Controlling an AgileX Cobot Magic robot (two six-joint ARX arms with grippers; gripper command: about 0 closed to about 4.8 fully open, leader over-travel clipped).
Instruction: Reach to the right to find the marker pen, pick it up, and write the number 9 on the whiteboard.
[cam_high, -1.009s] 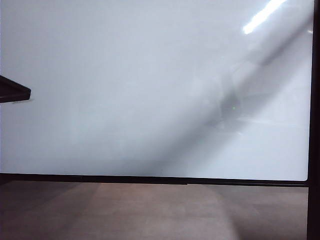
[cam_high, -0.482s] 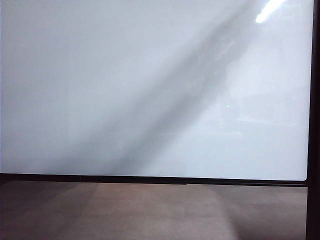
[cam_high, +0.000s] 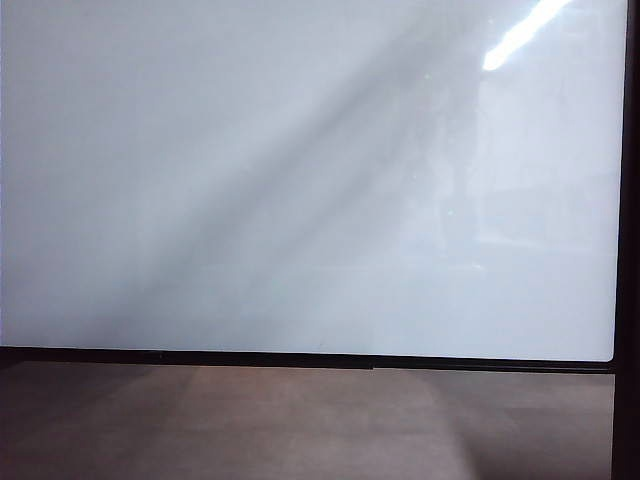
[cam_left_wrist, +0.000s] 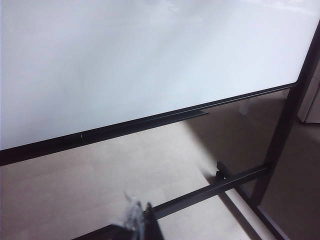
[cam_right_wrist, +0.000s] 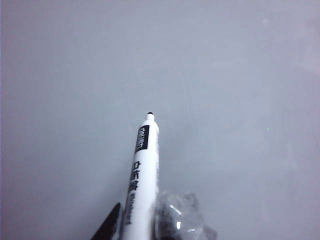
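While the right claw (cam_right_wrist: 137, 227) gripped the marker pen (cam_right_wrist: 141, 175) by its lower barrel, the uncapped black tip pointed at the whiteboard (cam_right_wrist: 225, 75) beyond, contact undeterminable. The left claw (cam_left_wrist: 135, 222) showed only as a blur, state undeterminable. Farther off, the board's black frame (cam_left_wrist: 150, 120) crossed above the floor (cam_left_wrist: 75, 185).

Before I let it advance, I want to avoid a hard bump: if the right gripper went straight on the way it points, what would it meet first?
The right gripper, shut on the marker pen, points at the whiteboard. The pen's black tip would likely touch the blank white surface first; the gap is unclear.
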